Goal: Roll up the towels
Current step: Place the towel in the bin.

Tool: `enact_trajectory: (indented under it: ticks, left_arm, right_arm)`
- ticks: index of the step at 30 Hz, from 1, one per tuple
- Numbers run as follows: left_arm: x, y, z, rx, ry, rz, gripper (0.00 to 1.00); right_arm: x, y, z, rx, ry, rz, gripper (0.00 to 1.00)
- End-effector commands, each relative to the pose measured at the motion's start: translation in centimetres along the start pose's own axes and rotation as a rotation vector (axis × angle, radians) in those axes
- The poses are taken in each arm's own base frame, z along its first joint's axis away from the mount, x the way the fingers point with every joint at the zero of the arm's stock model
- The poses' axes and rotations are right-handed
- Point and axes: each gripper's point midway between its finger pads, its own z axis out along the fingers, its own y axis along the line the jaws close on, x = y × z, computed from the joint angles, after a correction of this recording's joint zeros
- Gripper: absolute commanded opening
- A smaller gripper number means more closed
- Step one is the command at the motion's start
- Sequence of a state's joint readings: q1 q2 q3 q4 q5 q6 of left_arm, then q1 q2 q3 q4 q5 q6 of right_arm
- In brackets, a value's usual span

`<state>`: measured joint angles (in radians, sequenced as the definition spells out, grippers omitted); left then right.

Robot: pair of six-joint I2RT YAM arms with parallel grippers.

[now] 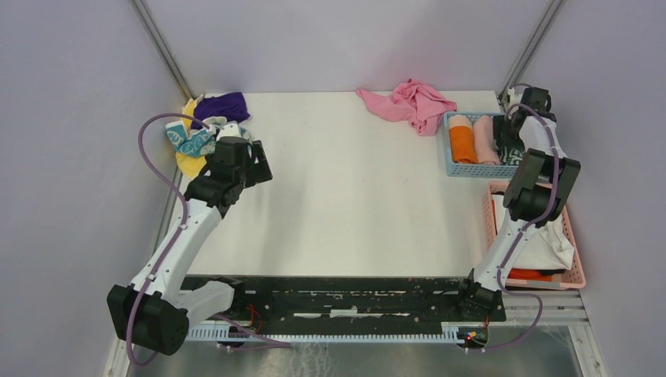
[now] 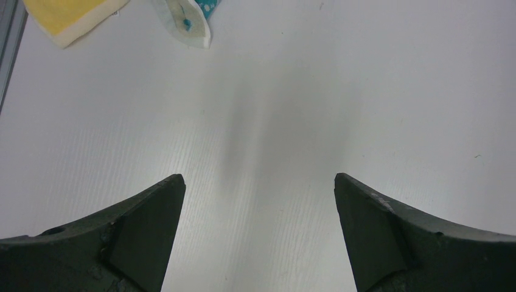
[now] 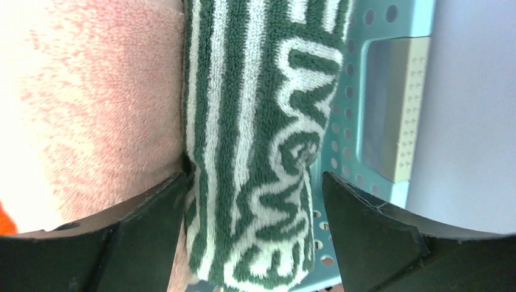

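Observation:
My right gripper [image 3: 254,176] is down in the blue basket [image 3: 359,61], open around a rolled green-and-white striped towel [image 3: 261,121]. The left finger rests against the roll and the right finger stands clear of it. In the top view this gripper [image 1: 510,145] covers most of that roll. Loose towels lie piled at the back left: purple [image 1: 224,104], teal-and-white [image 1: 192,141] and yellow [image 1: 188,162]. My left gripper [image 1: 259,169] hovers just right of the pile, open [image 2: 258,179] over bare table, with the yellow towel [image 2: 73,18] and teal towel [image 2: 191,24] ahead of it.
The blue basket [image 1: 449,157] also holds a rolled orange towel [image 1: 462,143] and a rolled pink one [image 1: 484,140]. A crumpled pink towel [image 1: 412,102] lies at the back. A pink basket [image 1: 577,271] at the right holds white fabric [image 1: 550,247].

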<state>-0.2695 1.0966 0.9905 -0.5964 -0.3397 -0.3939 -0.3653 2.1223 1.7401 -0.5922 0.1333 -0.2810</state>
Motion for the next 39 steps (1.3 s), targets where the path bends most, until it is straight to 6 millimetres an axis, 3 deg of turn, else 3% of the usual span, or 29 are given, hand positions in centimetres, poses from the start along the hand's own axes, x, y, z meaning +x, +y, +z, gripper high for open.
enact_trajectory:
  ticks: [1, 4, 8, 10, 14, 18, 23, 28, 32, 35, 39]
  left_arm:
    - [-1.8, 0.3, -0.8, 0.011, -0.075, 0.003, 0.99]
    - [-2.0, 0.1, -1.2, 0.033, -0.086, -0.010, 0.99]
    - [-2.6, -0.8, -2.2, 0.101, -0.111, -0.030, 0.99]
    - [-3.2, -1.3, -2.9, 0.136, -0.139, -0.044, 0.99]
    - [-3.7, -1.9, -4.5, 0.212, -0.201, -0.061, 0.99]
    - [-4.1, -1.7, -5.9, 0.246, -0.258, -0.074, 0.99]
    - [-5.1, -0.9, -8.4, 0.264, -0.342, -0.098, 0.99]
    - [-4.9, 1.5, -9.5, 0.181, -0.397, -0.165, 0.99]
    - [-4.5, 3.4, -8.9, 0.091, -0.439, -0.234, 0.99]
    - [-4.9, 4.2, -7.7, 0.012, -0.436, -0.232, 0.99]
    - [-6.3, 3.5, -4.9, -0.053, -0.404, -0.228, 0.99]
  right_arm:
    - [-3.7, -1.5, -5.4, 0.046, -0.142, 0.058, 0.89]
    - [-4.3, -2.0, -7.8, 0.063, -0.188, 0.105, 0.90]
    - [-5.0, -1.6, -12.8, 0.029, -0.287, 0.225, 0.93]
    - [-4.4, -0.8, -15.0, -0.013, -0.311, 0.290, 1.00]
    - [-1.9, 1.6, -19.2, -0.110, -0.366, 0.441, 1.00]
    - [-0.6, 4.1, -25.1, -0.251, -0.498, 0.606, 1.00]
    - [1.2, 7.1, -30.5, -0.345, -0.657, 0.607, 1.00]
    - [2.7, 11.3, -33.5, -0.490, -0.674, 0.526, 1.00]
    - [4.7, 13.8, -36.0, -0.539, -0.700, 0.384, 1.00]
    - [6.4, 14.1, -37.5, -0.506, -0.750, 0.298, 1.00]
    - [8.5, 14.2, -38.6, -0.480, -0.837, 0.234, 1.00]
